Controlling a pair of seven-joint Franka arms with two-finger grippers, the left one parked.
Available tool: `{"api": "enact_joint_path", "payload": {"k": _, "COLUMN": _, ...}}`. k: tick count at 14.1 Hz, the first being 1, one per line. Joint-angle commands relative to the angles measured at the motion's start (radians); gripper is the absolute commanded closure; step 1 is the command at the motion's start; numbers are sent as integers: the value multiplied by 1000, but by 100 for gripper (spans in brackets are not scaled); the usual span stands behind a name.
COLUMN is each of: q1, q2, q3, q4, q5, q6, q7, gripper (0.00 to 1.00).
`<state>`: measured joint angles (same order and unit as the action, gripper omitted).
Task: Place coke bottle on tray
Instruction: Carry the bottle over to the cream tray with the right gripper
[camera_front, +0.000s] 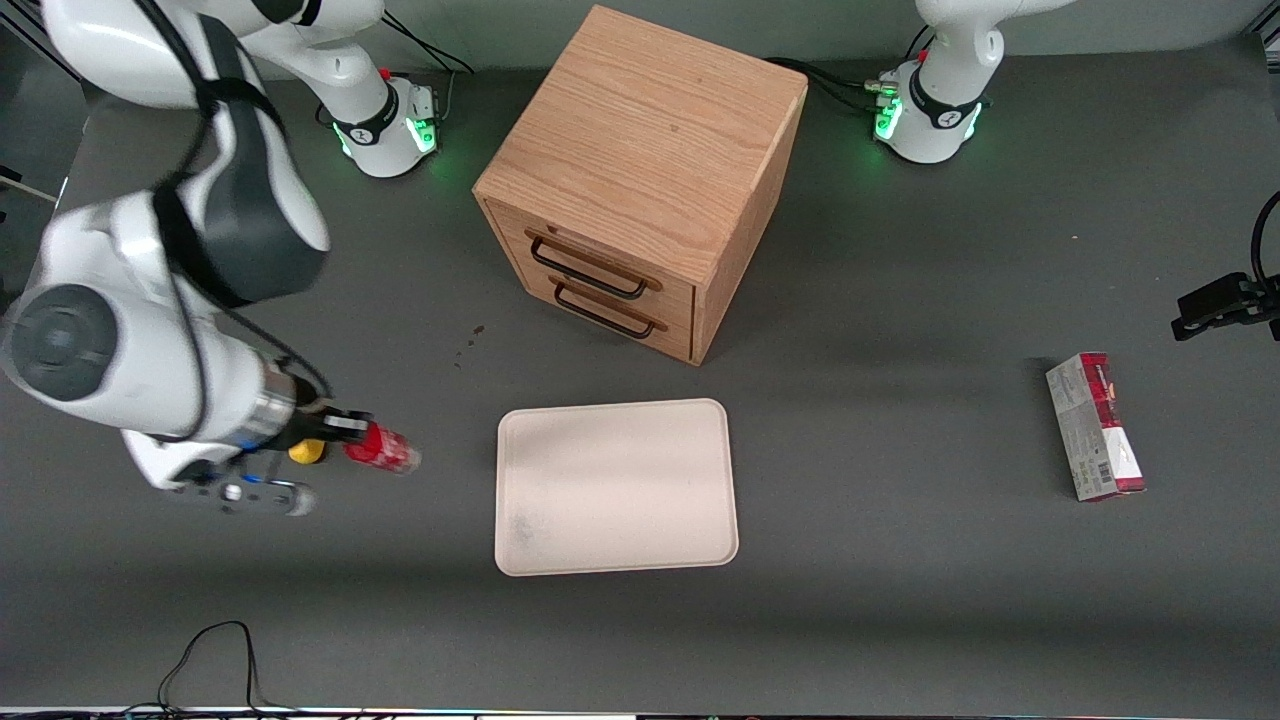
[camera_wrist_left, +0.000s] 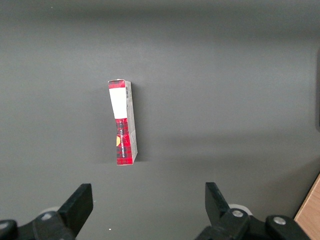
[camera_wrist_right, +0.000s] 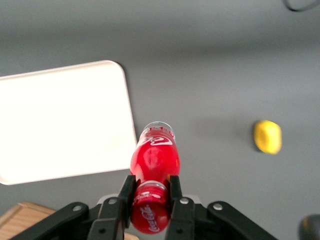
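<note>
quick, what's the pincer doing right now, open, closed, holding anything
Right pincer: closed on the coke bottle, above the table beside the tray.

Right arm held high over the table, gripper (camera_wrist_right: 150, 194) fingers clamped horizontally

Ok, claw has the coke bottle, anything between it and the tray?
Nothing visible. The claw is shut on the coke bottle, held above bare table toward the working arm's end of the tray. The tray is empty. A small yellow thing lies off that path.
</note>
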<state>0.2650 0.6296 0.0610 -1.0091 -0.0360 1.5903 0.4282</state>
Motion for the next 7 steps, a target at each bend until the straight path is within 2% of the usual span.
{"api": "enact_joint_path", "payload": {"k": 1, "q1": 51, "q2": 114, "q3": -4, "q4": 81, "q5": 4, "q6": 101, "q7": 79, "gripper": 100}}
{"api": "enact_joint_path", "payload": {"k": 7, "q1": 88, "q2": 240, "q3": -6, "q4": 79, "q5": 2, "q6": 279, "q7": 145, "gripper": 100}}
